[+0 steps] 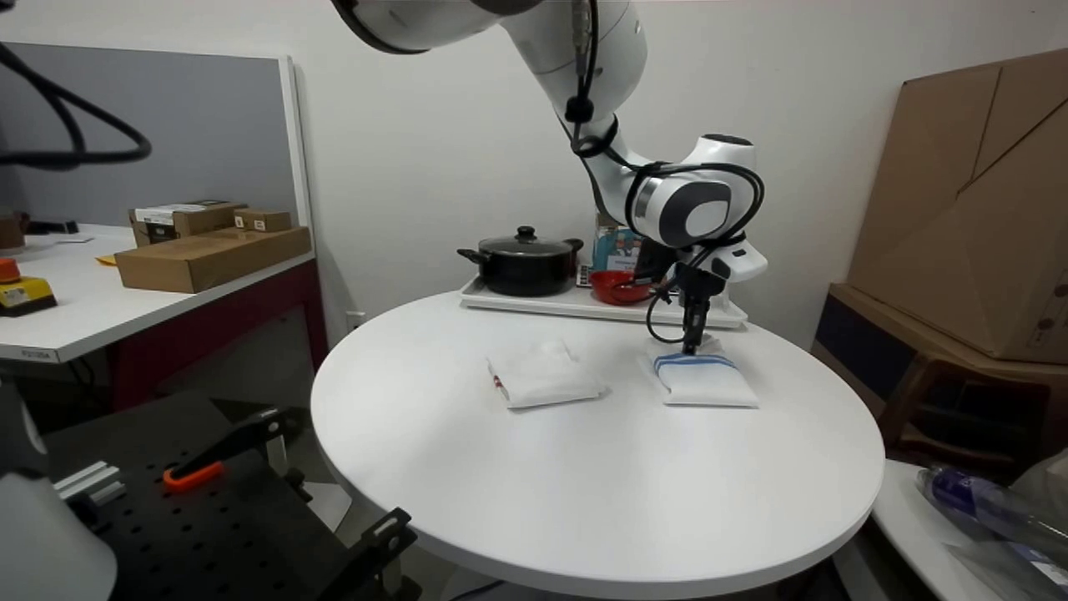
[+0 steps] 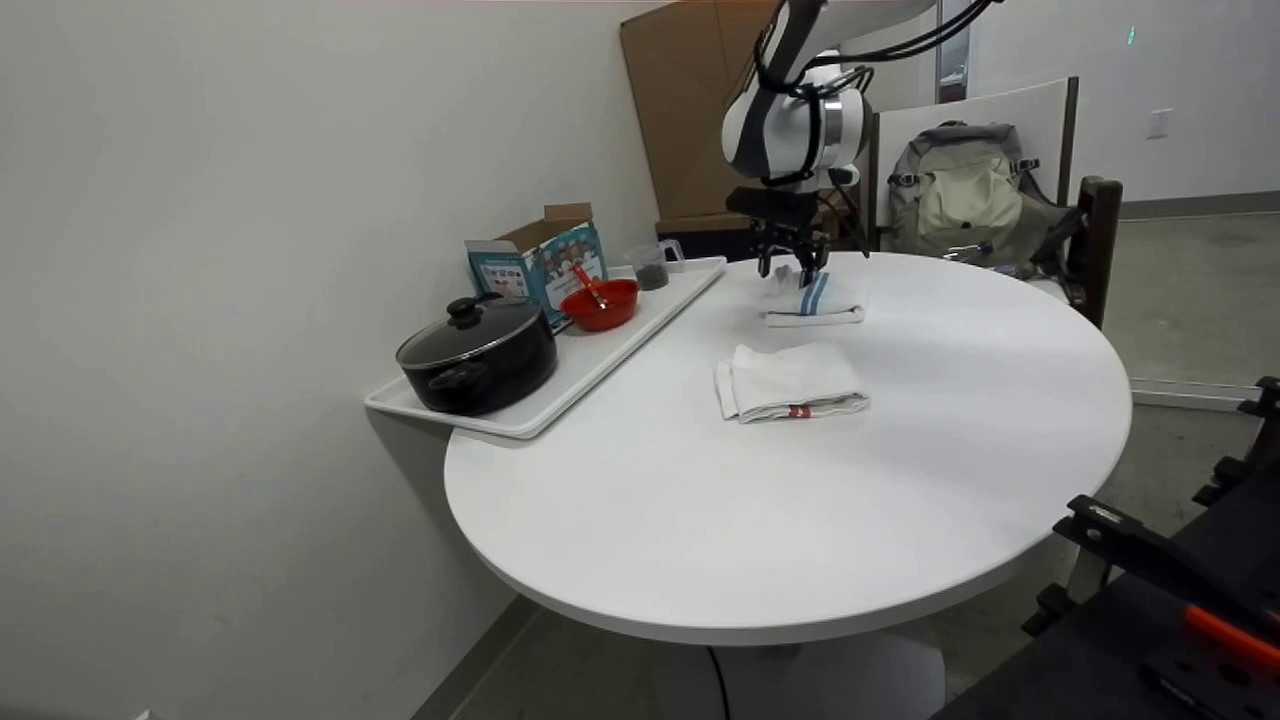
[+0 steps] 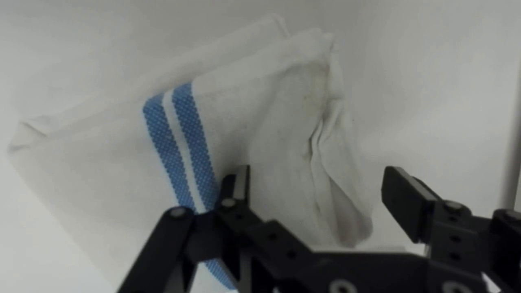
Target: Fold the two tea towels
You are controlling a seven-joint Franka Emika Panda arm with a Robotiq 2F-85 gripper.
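Note:
The blue-striped tea towel (image 1: pixel 709 386) lies folded on the round white table, under my gripper (image 1: pixel 689 346). In the wrist view this towel (image 3: pixel 93 171) has two blue bands and a wrinkled, bunched edge between the fingers. My gripper (image 3: pixel 317 179) is open there. One finger is over the towel beside the blue bands; the opposite finger is past its wrinkled edge. I cannot tell whether the fingers touch the cloth. The red-striped tea towel (image 2: pixel 798 380) lies folded apart from it, a small red mark on its edge; it also shows in an exterior view (image 1: pixel 546 377), but not in the wrist view.
A white tray (image 1: pixel 551 307) stands at the table's wall side, close behind the gripper. It holds a black lidded pot (image 1: pixel 526 271), a red bowl (image 2: pixel 602 308), an open blue box (image 2: pixel 575 262) and a clear cup (image 2: pixel 652 272). The round table (image 1: pixel 584 501) has bare surface in front of the towels.

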